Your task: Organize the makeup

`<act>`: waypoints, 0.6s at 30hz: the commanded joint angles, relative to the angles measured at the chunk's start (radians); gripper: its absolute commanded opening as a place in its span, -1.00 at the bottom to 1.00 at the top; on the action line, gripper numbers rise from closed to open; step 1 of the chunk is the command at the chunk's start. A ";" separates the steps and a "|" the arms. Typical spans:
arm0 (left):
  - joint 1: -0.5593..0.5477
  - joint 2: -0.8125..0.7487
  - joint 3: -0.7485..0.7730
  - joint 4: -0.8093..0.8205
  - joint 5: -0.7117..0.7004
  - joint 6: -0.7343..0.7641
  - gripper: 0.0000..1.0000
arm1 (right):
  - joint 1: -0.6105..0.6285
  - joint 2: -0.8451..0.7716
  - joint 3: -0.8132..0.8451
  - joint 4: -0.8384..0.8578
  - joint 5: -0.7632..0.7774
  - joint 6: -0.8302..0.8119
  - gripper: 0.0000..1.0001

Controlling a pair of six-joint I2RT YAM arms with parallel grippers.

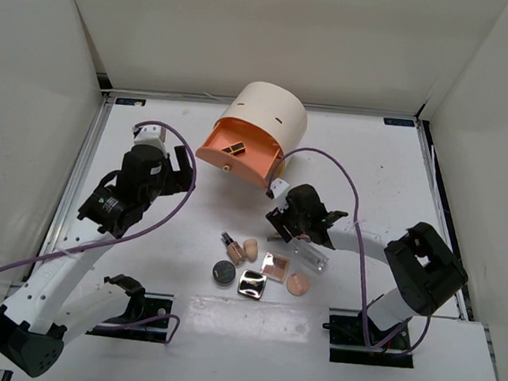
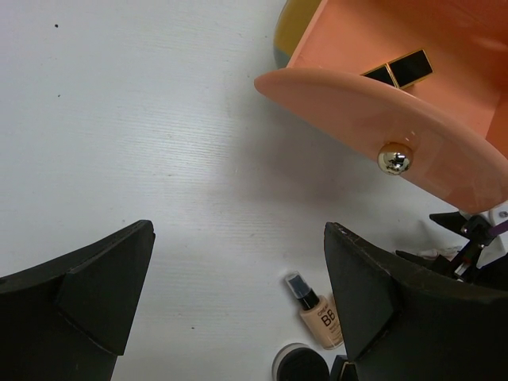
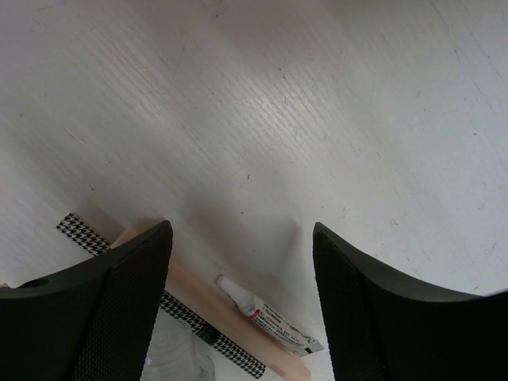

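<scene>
The makeup lies in a cluster at the table's front middle: a BB cream bottle [image 1: 231, 245], beige sponges [image 1: 250, 249], a black round compact [image 1: 223, 272], a shiny square compact [image 1: 251, 285], a pink square compact [image 1: 275, 266], a peach puff [image 1: 298, 285] and a clear case [image 1: 311, 255]. My right gripper [image 1: 285, 225] is open and empty over the clear case's end; its view shows a small white tube [image 3: 274, 317], a houndstooth pencil [image 3: 198, 329] and a beige pencil [image 3: 214, 309] below the open fingers [image 3: 242, 234]. My left gripper [image 1: 182, 170] is open and empty, left of the drawer.
A large cream cylinder [image 1: 266, 115] stands at the back middle with its orange drawer [image 1: 240, 153] pulled open; a black-and-gold lipstick [image 2: 401, 70] lies inside, and the drawer has a gold knob [image 2: 394, 159]. The left wrist view shows the BB bottle [image 2: 321, 313] and black compact [image 2: 302, 365].
</scene>
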 commanded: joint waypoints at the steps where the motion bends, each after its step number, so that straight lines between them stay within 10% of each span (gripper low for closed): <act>1: -0.004 -0.047 0.004 -0.016 -0.007 -0.006 0.97 | 0.007 -0.036 0.002 0.018 0.013 0.014 0.48; 18: -0.004 -0.070 -0.027 -0.035 -0.012 0.007 0.97 | 0.034 -0.079 0.027 -0.125 -0.077 0.026 0.54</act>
